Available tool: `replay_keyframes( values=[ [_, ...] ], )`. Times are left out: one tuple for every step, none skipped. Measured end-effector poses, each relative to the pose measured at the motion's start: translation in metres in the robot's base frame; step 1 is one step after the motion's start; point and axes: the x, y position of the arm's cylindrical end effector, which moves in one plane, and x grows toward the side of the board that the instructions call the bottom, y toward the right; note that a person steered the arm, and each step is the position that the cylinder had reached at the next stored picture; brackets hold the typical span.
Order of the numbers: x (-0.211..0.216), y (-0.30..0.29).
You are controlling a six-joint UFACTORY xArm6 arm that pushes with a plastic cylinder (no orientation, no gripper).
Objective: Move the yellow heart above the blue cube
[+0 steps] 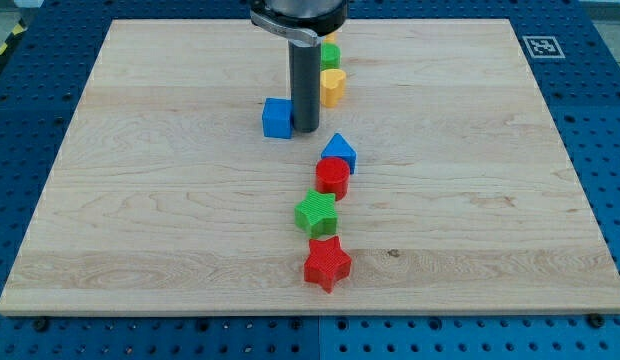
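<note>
The blue cube (pixel 277 117) sits on the wooden board (pixel 140 180) a little above the middle. The yellow heart (pixel 333 87) lies up and to the right of it, partly hidden by the rod. My tip (pixel 306 130) rests on the board right beside the blue cube's right side, below and left of the yellow heart. Whether the tip touches the cube I cannot tell.
A green block (pixel 331 54) lies just above the yellow heart. Below the tip, a line runs downward: a blue pointed block (pixel 339 151), a red block (pixel 332 177), a green star-like block (pixel 316 213) and a red star (pixel 327 264).
</note>
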Motion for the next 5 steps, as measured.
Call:
replay_keyframes(
  values=[
    [0.000,0.018],
    [0.000,0.064],
    [-0.010,0.097],
    [-0.040,0.096],
    [-0.056,0.077]
  ],
)
